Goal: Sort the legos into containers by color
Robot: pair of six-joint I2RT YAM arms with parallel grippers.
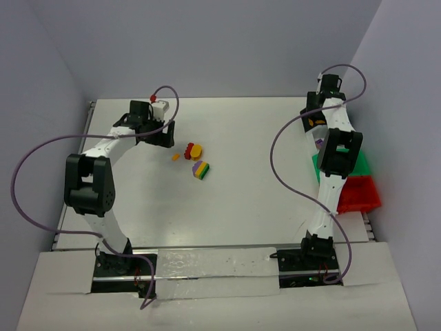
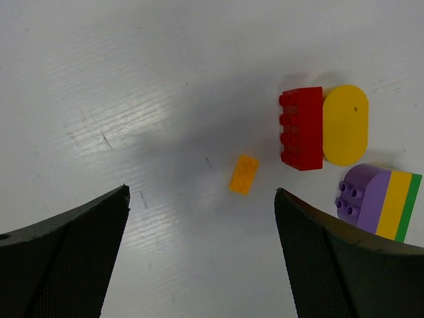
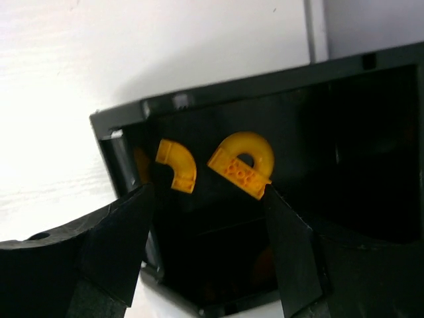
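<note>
– Now, the legos (image 1: 195,153): where are they found?
– Loose on the table (image 1: 262,207), mid-left. A small orange brick (image 2: 244,174) is seen apart from a red brick (image 2: 302,128), which touches a yellow oval (image 2: 345,124). A stacked block (image 2: 377,201) lies just beside those. Two curved pieces (image 3: 177,164), orange, are seen inside the black bin (image 3: 344,79).
– Grippers?
– On the left gripper (image 2: 202,192) the jaws are spread wide over the orange brick, and nothing is held. On the right gripper (image 3: 209,192) the jaws are apart above the black bin, with nothing clamped. By the right arm, a green bin (image 1: 364,164) and a red bin (image 1: 362,196) are noted.
– Handling?
– Hard, light, smooth plastic is judged: no give, little risk of breakage. A tiny brick may be skidded or flipped on the slick top. The orange brick is best taken across its short width, jaws lowered square. The stacked block may be split if pried at its seams, so it is better squeezed with the layers pressed together.
</note>
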